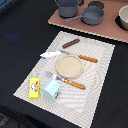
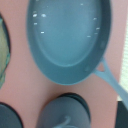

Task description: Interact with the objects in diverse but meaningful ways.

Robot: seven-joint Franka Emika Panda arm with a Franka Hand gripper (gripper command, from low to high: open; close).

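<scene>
Black tabletop (image 1: 20, 30) carries a pale striped placemat (image 1: 100, 65) in the middle of the exterior view. On the mat: round tan plate (image 1: 69, 65) at centre, pale blue carton (image 1: 51, 89) at the near edge, yellow rectangular box (image 1: 34, 88) just beside it on the exterior view's left. White-and-blue tube (image 1: 51, 54) lies just left of the plate, on the far side of it. Fork with orange handle (image 1: 67, 81) lies along the near side of the plate, a second orange-handled utensil (image 1: 88, 59) on its far right side, and a reddish-brown handle-like piece (image 1: 71, 43) farther back on the mat. Beyond the mat, a pinkish tray (image 1: 60, 20) holds a dark grey frying pan (image 1: 92, 16), a grey pot (image 1: 67, 7) at its left, a small dark round item (image 1: 96, 5) behind, and a pale bowl (image 1: 123, 17) at the right edge. Wrist view looks straight down on the grey pan (image 2: 67, 37) on the pink tray (image 2: 20, 70), its handle running off to one side, the grey pot close by. Neither arm nor fingers show in either view, so their opening cannot be told.
</scene>
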